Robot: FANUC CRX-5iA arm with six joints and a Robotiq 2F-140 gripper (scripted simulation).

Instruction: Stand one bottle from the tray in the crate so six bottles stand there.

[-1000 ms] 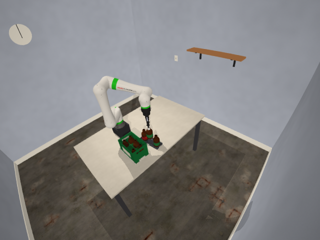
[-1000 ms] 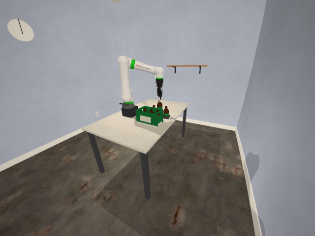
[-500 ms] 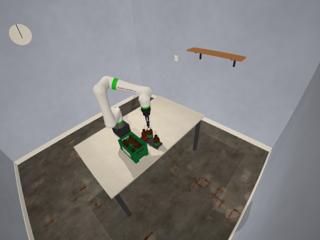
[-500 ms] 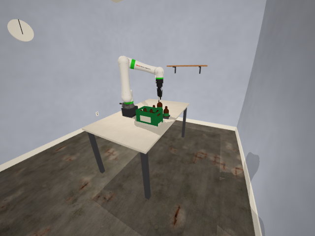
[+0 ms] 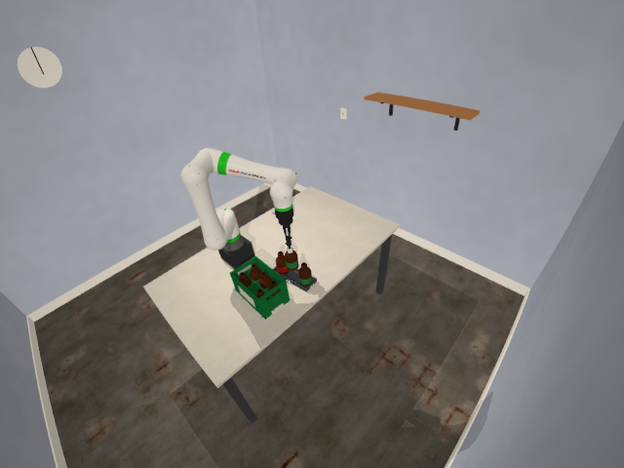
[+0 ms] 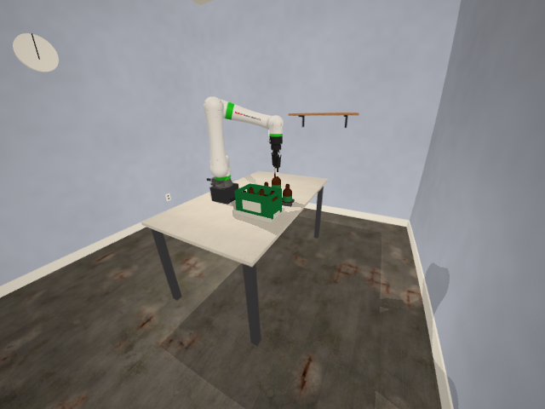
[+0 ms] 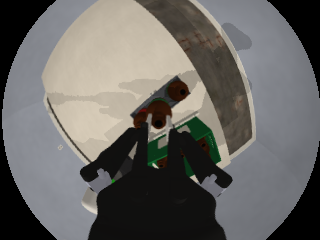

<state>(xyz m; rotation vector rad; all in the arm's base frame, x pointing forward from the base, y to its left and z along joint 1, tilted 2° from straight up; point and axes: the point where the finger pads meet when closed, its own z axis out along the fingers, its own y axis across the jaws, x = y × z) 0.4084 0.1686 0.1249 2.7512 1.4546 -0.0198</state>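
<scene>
My gripper (image 5: 289, 248) (image 6: 277, 170) (image 7: 158, 120) points straight down over the dark tray (image 5: 312, 283) and is shut on the neck of a brown bottle with a green label (image 5: 291, 259) (image 6: 276, 181) (image 7: 160, 119). I cannot tell whether this bottle rests on the tray or hangs just above it. Two more brown bottles stand upright on the tray: one with a red label (image 5: 281, 263) (image 7: 140, 120) and one with a green label (image 5: 304, 273) (image 6: 287, 193) (image 7: 178, 91). The green crate (image 5: 264, 299) (image 6: 257, 206) (image 7: 203, 136) stands right beside the tray and holds several brown bottles.
The crate and tray sit on a pale table (image 5: 201, 312) (image 6: 211, 224) near its right edge. The arm's black base (image 5: 234, 253) (image 6: 222, 193) stands just behind the crate. A wooden shelf (image 5: 420, 105) hangs on the far wall.
</scene>
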